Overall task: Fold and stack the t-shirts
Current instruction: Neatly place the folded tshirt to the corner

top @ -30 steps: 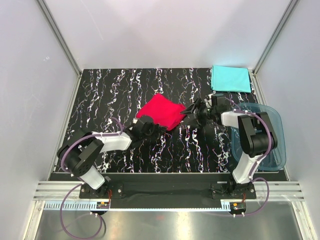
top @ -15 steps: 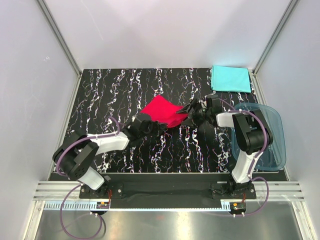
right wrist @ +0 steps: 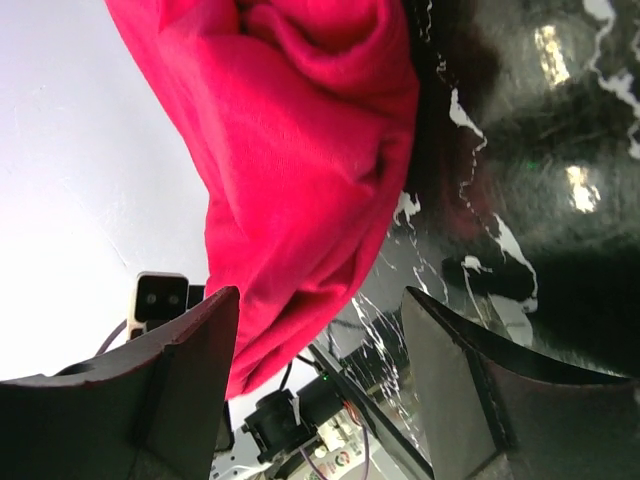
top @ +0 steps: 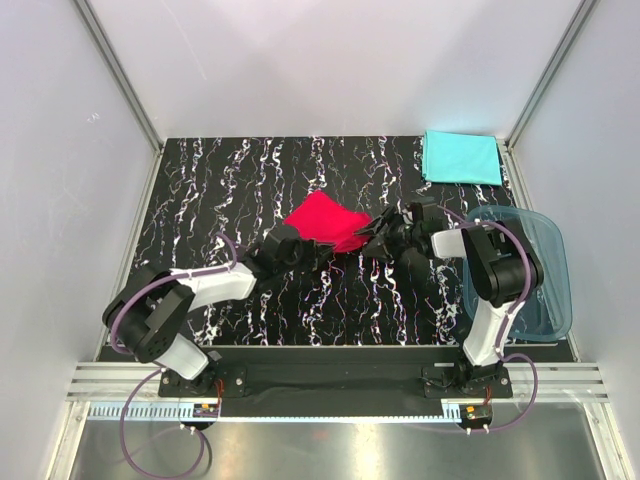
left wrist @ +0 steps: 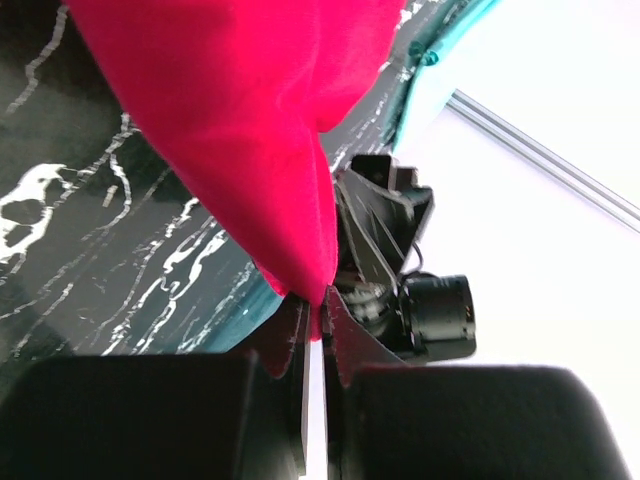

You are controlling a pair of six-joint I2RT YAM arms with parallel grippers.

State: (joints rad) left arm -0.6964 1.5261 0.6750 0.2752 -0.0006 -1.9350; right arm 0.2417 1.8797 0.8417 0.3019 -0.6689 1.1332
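— Where the arms crowd in over it, how much of the red shirt [top: 322, 218] can you make out?
— From above, only a soft, bunched patch in the middle of the black marbled table [top: 200, 190]. Its near edges lie under both grippers.
— The left gripper [left wrist: 312, 318]?
— Its jaws are pinched tight on a tapering point of the red cloth, and the wrist view cuts off the rest.
— The right gripper [right wrist: 320, 370]?
— Jaws spread wide, with smooth red folds lumped between them.
— And the turquoise shirt [top: 460, 157]?
— A flat, neat rectangle at the far right corner, well apart. The rounded translucent blue tub [top: 553, 262] is partly hidden behind the right arm.
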